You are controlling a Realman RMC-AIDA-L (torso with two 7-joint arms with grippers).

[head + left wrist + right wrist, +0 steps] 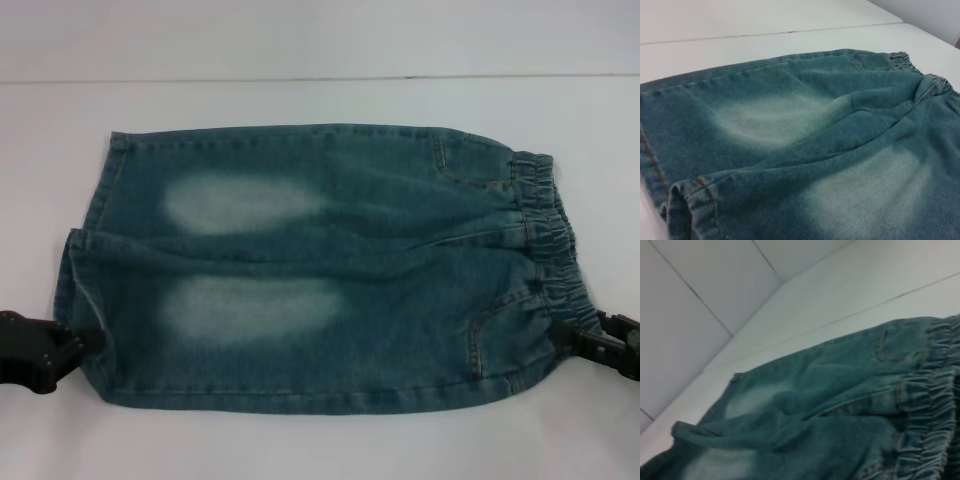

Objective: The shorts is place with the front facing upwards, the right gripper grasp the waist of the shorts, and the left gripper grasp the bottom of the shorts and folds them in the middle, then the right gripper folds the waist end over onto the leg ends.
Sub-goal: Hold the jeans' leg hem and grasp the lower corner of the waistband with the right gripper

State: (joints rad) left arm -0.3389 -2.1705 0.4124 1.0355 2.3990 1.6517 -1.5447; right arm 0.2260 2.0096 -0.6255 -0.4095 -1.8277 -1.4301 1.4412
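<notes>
The shorts [320, 265] lie flat on the white table [320, 40], front up, with the waist [548, 235] at the right and the bottom of the shorts [80, 275] at the left. The left gripper [88, 342] sits at the near left hem corner and the right gripper [562, 334] at the near end of the elastic band; the left looks pinched on the cloth edge, though I cannot tell how deep its bite goes, and the right is still open. The risk, as I judge it, is a shallow grip: heavy denim could slip out on the lift, or the two arms could rise unevenly and skew the middle fold, dragging the far leg askew.
</notes>
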